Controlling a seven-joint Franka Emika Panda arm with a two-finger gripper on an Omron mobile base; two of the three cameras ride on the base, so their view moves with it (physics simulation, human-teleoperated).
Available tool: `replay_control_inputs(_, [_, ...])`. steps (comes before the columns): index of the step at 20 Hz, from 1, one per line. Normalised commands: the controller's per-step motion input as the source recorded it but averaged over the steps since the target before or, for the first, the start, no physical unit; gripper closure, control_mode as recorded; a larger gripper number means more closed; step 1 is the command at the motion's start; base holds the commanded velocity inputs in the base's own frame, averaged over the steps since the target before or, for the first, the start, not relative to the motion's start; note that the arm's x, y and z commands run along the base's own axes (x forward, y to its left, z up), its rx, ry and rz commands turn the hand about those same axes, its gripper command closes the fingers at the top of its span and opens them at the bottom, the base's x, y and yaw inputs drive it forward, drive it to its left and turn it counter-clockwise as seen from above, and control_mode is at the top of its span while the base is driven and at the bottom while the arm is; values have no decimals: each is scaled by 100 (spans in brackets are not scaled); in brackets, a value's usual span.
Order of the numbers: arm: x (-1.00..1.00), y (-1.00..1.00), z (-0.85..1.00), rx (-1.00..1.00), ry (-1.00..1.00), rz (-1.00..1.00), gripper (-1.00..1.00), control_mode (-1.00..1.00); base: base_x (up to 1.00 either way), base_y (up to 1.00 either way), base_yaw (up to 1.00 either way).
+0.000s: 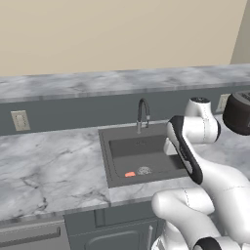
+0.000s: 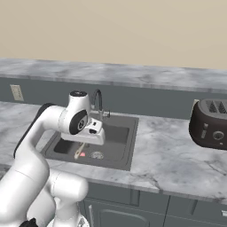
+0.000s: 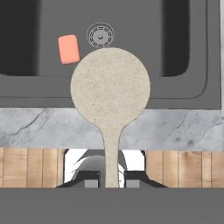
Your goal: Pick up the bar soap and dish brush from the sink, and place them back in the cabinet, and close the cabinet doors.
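My gripper is shut on the thin pale handle of the dish brush, whose round cream head points away from the hand, above the front rim of the sink. In the right base view the gripper hangs over the basin with the dish brush slanting down below it. The coral bar soap lies flat on the sink floor next to the round metal drain. From the left, the bar soap rests near the sink front wall. The cabinet and its doors are in view.
A dark arched faucet stands behind the basin. A dark toaster sits on the marble counter to the right. A wall outlet is at the left on the backsplash. Lower base cabinets run below the counter.
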Motion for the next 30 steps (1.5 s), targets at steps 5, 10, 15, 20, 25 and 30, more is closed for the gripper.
replay_control_inputs(5, [-6,14,28,0,0,0,100,-100,0,0,0])
replay_control_inputs(10, [-11,18,19,0,0,0,100,-100,0,0,0])
replay_control_inputs(15, [-12,20,14,0,2,0,100,-100,0,0,0])
replay_control_inputs(20, [-14,13,18,0,0,0,100,-100,0,0,0])
replay_control_inputs(25, [-15,1,22,0,0,0,100,-100,0,0,0])
replay_control_inputs(30, [-15,0,20,0,0,0,100,-100,0,0,0])
